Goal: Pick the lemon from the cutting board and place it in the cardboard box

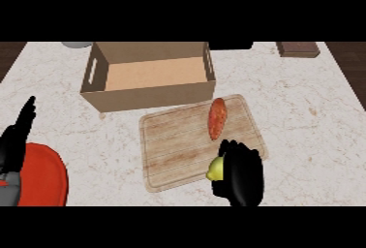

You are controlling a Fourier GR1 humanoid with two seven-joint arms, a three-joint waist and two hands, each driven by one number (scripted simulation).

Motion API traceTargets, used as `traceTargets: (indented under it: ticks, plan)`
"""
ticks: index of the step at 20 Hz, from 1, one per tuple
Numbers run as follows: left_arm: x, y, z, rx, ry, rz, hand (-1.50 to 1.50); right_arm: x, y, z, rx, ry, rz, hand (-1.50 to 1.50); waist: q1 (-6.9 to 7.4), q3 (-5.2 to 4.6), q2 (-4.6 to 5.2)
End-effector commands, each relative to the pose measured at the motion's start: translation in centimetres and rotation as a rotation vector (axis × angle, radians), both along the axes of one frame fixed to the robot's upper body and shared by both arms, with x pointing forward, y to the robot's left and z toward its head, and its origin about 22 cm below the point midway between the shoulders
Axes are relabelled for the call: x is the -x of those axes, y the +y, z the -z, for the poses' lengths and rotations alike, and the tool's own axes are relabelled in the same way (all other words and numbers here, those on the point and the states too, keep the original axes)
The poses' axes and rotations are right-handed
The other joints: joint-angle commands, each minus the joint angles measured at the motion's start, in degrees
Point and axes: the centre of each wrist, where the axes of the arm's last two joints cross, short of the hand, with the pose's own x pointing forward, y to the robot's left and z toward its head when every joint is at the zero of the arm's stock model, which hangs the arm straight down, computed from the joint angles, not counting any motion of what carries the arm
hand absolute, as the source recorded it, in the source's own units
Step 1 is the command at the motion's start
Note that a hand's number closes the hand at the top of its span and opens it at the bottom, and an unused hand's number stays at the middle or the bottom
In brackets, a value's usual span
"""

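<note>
1. Head view, risks. The lemon [214, 168] sits at the cutting board's [178, 145] 5 o'clock corner, near the edge, mostly hidden under the right hand [240, 175]. If the fingers have not closed fully round it, it could roll off the board onto the counter [307, 111] during the lift.
2. A long reddish vegetable [217, 118] lies on the board at 12 o'clock from the lemon, on the line toward the cardboard box [148, 77]. A low carry could knock it.
3. The box's near wall stands between board and opening; a carry that is too low would probably hit it.
4. Right hand: fingers curled over the lemon, grasping it; only a yellow sliver shows at its 9 o'clock side.
5. Left hand [16, 138]: at the frame's 9 o'clock edge, fingers straight, upright, released, resting above a red plate [44, 174].
</note>
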Motion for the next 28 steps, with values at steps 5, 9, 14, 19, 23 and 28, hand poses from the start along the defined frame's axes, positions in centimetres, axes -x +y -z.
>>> traceTargets:
  ticks: [5, 9, 14, 19, 23, 28]
  plan:
    - [0.7, -0.2, 1.0, -0.007, 0.005, 0.028, 0.00, 1.7, 1.9, -7.6, -0.067, -0.115, 0.321, 1.50, 1.00, -0.06, -0.18]
    - [0.3, 0.0, 0.5, -0.013, -0.006, 0.028, 0.00, -0.5, 3.1, -11.1, -0.013, -0.287, 0.215, 1.50, 1.54, -0.03, 0.02]
    - [-0.3, -0.8, 1.8, 0.001, 0.013, 0.023, 0.00, -1.1, 5.7, -15.5, -0.049, -0.298, 0.114, 1.50, 1.81, -0.04, 0.08]
    - [-0.5, -3.0, 0.5, 0.001, 0.007, 0.059, 0.00, -5.1, 7.1, -16.6, -0.219, -0.311, 0.072, 1.50, 2.88, 0.00, 0.19]
    - [-1.8, -1.5, -0.2, 0.002, -0.014, 0.068, 0.00, -8.3, 8.4, -18.7, -0.301, -0.331, 0.093, 1.50, 3.54, -0.07, 0.52]
    - [-0.8, -1.1, 0.2, -0.001, -0.012, 0.079, 0.00, -12.7, 8.0, -18.5, -0.393, -0.347, 0.134, 1.50, 4.25, -0.04, 0.65]
